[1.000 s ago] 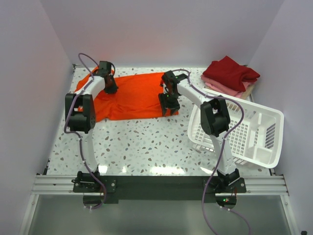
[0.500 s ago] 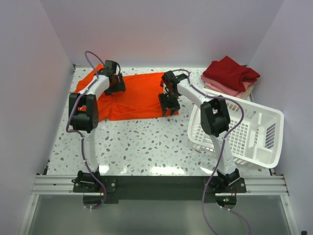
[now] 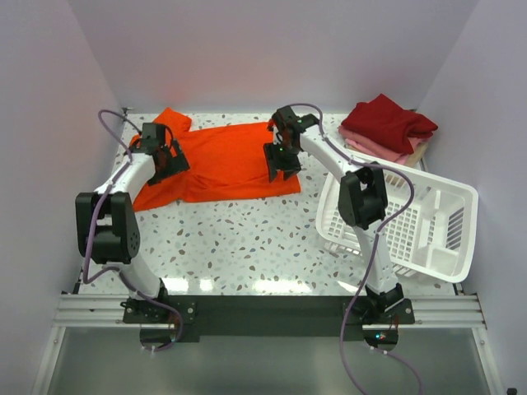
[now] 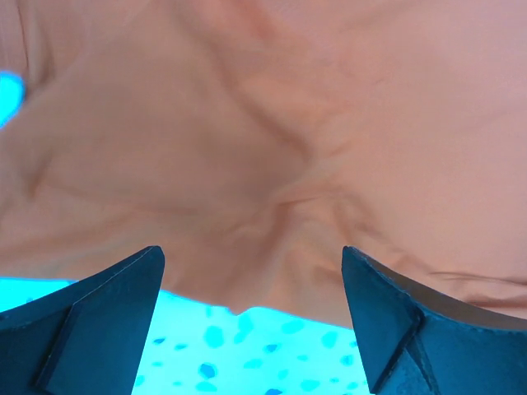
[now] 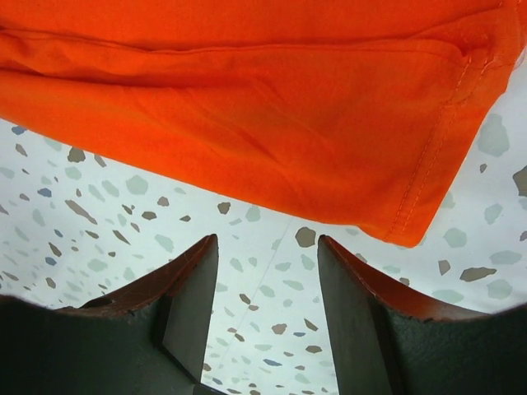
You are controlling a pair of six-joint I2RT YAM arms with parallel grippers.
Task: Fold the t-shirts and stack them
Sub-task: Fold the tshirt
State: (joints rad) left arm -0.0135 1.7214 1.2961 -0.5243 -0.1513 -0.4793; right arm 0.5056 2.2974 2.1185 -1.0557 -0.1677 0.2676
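You stand at both ends of the orange-red shirt (image 3: 230, 160).
Your left gripper (image 4: 251, 280) gapes wide and your right gripper (image 5: 268, 271) less, both empty, placed, I think, to lift it for folding.

Basket (image 3: 428, 226) and folded t-shirts (image 3: 387, 125) block the right; near table strip (image 3: 247, 247) is passable.

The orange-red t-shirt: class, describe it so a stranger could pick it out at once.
On the speckled table, look to the far side, left of the white basket. The orange-red t-shirt lies there spread out. Unlike the folded shirts piled in the far right corner, it is unfolded and bright orange-red.
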